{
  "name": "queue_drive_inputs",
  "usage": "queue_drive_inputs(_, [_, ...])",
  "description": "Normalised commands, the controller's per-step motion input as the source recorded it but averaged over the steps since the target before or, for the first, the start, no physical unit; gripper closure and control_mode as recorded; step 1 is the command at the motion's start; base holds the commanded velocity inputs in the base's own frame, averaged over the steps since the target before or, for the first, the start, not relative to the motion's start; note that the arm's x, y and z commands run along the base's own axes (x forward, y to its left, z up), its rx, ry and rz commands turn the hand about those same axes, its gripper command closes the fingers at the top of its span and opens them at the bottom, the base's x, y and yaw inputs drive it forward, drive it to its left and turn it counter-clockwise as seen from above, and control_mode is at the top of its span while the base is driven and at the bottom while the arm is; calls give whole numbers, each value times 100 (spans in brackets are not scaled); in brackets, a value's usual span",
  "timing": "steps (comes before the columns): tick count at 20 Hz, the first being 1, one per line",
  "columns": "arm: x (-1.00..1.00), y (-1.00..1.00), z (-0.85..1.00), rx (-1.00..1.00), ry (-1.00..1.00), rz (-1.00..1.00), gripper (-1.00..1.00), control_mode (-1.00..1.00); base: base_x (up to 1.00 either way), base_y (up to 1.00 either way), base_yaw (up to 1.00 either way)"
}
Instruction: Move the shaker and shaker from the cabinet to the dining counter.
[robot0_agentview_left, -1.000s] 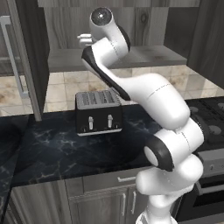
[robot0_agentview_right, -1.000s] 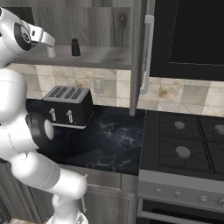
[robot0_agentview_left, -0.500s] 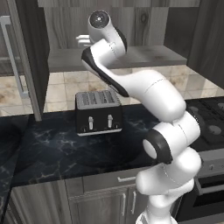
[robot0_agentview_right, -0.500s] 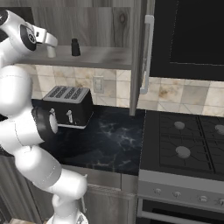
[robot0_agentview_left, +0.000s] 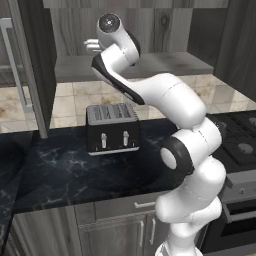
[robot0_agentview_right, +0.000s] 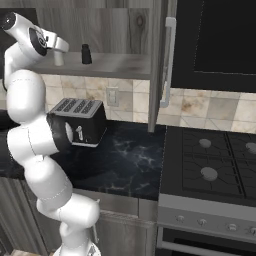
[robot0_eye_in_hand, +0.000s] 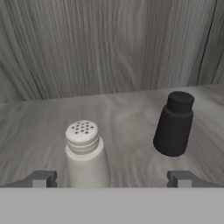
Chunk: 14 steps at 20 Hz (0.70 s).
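On the grey shelf (robot0_eye_in_hand: 131, 109) of the open cabinet (robot0_agentview_right: 125, 30) stand two shakers. In the hand view the white shaker (robot0_eye_in_hand: 85, 153) is close in front, left of centre between my open fingertips, and the black shaker (robot0_eye_in_hand: 174, 124) is farther back on the right. My gripper (robot0_eye_in_hand: 113, 179) is open, with nothing held. From the right base view the gripper (robot0_agentview_right: 59, 45) hovers at the shelf's left end over the white shaker (robot0_agentview_right: 59, 59), and the black shaker (robot0_agentview_right: 86, 54) stands just to its right. The dining counter is out of view.
A black toaster (robot0_agentview_left: 112, 127) sits on the black marble worktop (robot0_agentview_left: 65, 175) under the shelf. The cabinet's open doors (robot0_agentview_left: 35, 65) (robot0_agentview_right: 159, 65) flank the shelf. A stove (robot0_agentview_right: 215, 160) lies to the right, with a dark oven unit (robot0_agentview_right: 220, 40) above it.
The arm has swung its elbow outward and the hand has edged slightly left at the shelf. The gripper stays open and both shakers have not moved.
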Motion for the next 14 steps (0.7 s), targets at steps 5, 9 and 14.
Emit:
queue_drive_inputs(5, [31,15,0,0,0,0,-100,-100,0,0,0])
queue_drive_inputs(9, [28,22,0,0,0,0,-100,-100,0,0,0])
queue_drive_inputs(14, [35,8,0,0,0,0,-100,-100,0,0,0])
